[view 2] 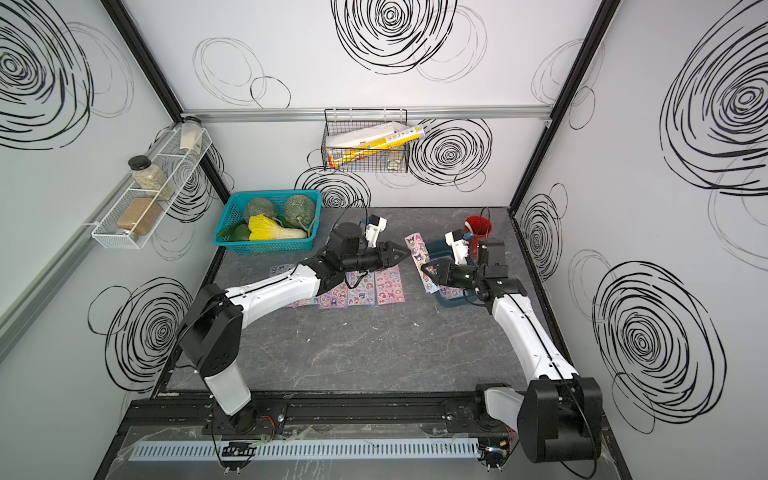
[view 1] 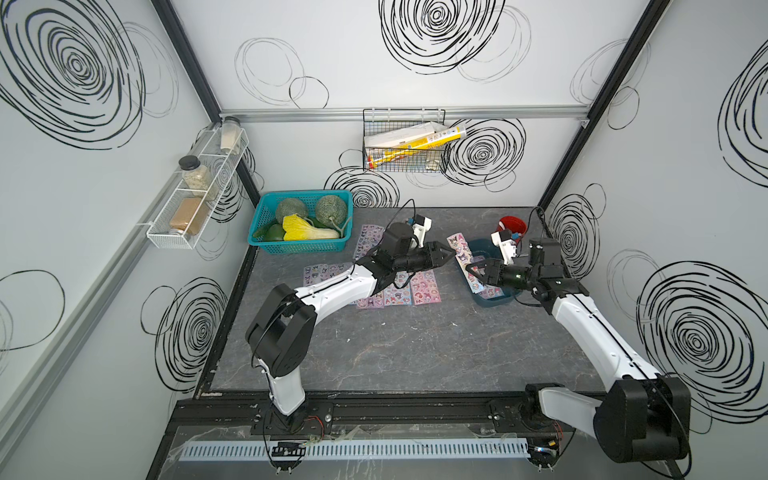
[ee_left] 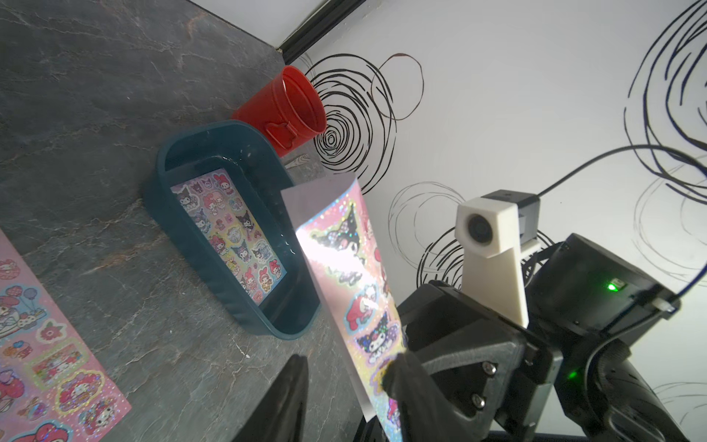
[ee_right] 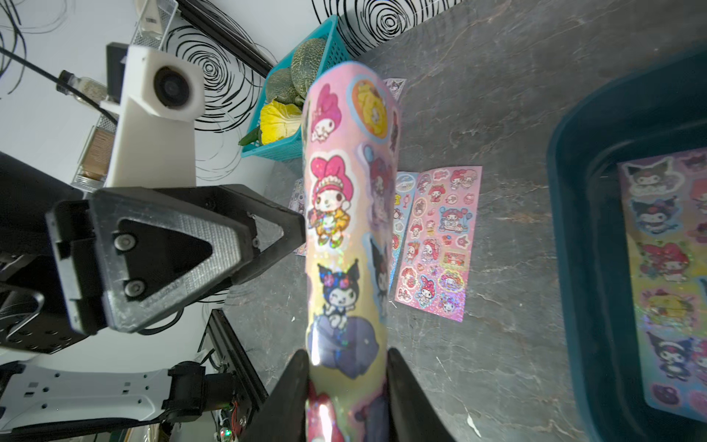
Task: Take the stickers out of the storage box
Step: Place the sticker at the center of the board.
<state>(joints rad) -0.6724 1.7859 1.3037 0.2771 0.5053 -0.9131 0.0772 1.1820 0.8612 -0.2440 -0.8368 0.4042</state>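
Observation:
My right gripper (ee_right: 347,351) is shut on a pink sticker sheet (ee_right: 344,191), which curls up from its fingers just beside the storage box (view 1: 494,301). In both top views the held sheet (view 2: 417,249) stands between the two arms. My left gripper (ee_left: 348,361) is open around the sheet's upper part (ee_left: 344,275). One finger rests against it and a gap shows to the other. One more sticker sheet (ee_left: 229,237) lies flat inside the dark teal storage box (ee_left: 191,229). Several stickers (view 1: 399,286) lie on the table under the left arm.
A red cup (ee_left: 283,107) stands right behind the box near the back right corner. A bright-blue basket (view 1: 299,224) of vegetables sits at the back left. A wire rack (view 1: 405,141) hangs on the back wall, and a jar shelf (view 1: 195,195) on the left wall.

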